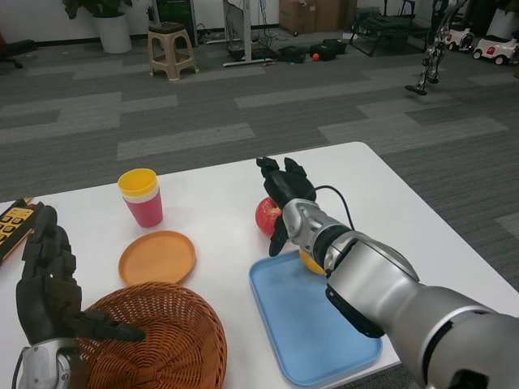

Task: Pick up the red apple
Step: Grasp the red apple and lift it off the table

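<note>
1. Red apple [267, 215] — on the white table [211, 203], just beyond the far left corner of the blue tray [304, 324]. Its right side is covered by the right hand.
2. Right hand [284, 194] — black, reaching forward over the table with fingers spread and raised above the apple, thumb hanging down beside it. It is against the apple's right side, but no closed grasp shows.
3. Left hand [49, 284] — black, at the near left, fingers apart and upright, thumb reaching over the rim of the wicker basket [158, 340]. Holds nothing.
4. Yellow fruit [310, 261] — on the tray's far edge, mostly hidden under the right wrist.
5. Orange plate [157, 257] — between basket and cups.
6. Stacked cups [142, 197] — yellow inside pink, upright, beyond the plate.
7. Yellow-and-black object [15, 223] — at the table's left edge, cut off by the frame.
</note>
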Controlling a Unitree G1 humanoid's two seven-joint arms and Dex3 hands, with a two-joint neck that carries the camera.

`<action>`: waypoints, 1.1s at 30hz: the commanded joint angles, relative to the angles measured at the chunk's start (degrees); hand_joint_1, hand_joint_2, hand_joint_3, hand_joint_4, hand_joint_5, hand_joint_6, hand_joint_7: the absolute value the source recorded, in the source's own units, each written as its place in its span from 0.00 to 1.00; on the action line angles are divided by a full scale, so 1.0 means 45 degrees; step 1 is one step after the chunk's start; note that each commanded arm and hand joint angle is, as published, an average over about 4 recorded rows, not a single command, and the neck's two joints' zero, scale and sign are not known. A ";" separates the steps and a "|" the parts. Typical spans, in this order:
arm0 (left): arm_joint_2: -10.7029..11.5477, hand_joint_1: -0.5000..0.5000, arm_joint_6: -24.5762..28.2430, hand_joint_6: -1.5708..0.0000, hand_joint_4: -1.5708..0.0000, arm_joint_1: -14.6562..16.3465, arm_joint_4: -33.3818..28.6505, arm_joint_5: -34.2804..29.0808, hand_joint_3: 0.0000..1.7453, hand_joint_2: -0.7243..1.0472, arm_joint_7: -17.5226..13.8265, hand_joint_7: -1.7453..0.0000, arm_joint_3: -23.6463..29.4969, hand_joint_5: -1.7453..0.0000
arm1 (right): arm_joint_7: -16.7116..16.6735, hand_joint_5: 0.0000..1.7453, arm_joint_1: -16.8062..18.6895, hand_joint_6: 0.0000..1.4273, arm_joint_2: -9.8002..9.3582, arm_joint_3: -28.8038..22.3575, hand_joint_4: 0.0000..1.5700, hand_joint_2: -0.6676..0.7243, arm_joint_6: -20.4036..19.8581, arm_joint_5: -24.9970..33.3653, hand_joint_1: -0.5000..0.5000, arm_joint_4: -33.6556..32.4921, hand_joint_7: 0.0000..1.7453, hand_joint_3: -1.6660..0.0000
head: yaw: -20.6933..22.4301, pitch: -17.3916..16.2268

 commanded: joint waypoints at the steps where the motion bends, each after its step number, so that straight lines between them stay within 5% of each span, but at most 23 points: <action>1: -0.0017 0.00 0.0036 0.80 1.00 -0.0132 0.0043 -0.0026 0.05 0.00 -0.0089 1.00 -0.0012 1.00 | -0.0069 0.00 0.0251 0.00 0.0057 -0.0032 0.00 0.59 0.0115 0.0015 0.33 0.0172 0.20 1.00 | 0.0016 -0.0030; 11: -0.0017 0.00 0.0036 0.82 1.00 0.0015 -0.0070 -0.0007 0.05 0.00 -0.0108 1.00 -0.0178 1.00 | 0.0229 0.00 0.0378 0.00 0.0043 -0.0129 0.00 0.44 0.0715 0.0112 0.32 0.0436 0.37 1.00 | 0.0085 -0.0034; 21: -0.0086 0.00 0.0050 0.82 1.00 0.0108 -0.0079 -0.0007 0.05 0.00 -0.0118 1.00 -0.0183 1.00 | 0.0854 0.00 0.0387 0.00 0.0077 -0.0051 0.00 0.32 0.1126 -0.0215 0.27 0.0524 0.44 0.95 | 0.0269 -0.0257; 33: -0.0154 0.00 0.0050 0.82 1.00 0.0108 -0.0050 -0.0007 0.05 0.00 -0.0167 1.00 -0.0222 1.00 | 0.1098 0.00 0.0397 0.00 0.0077 0.0056 0.00 0.32 0.1184 -0.0400 0.25 0.0494 0.48 0.95 | 0.0292 -0.0199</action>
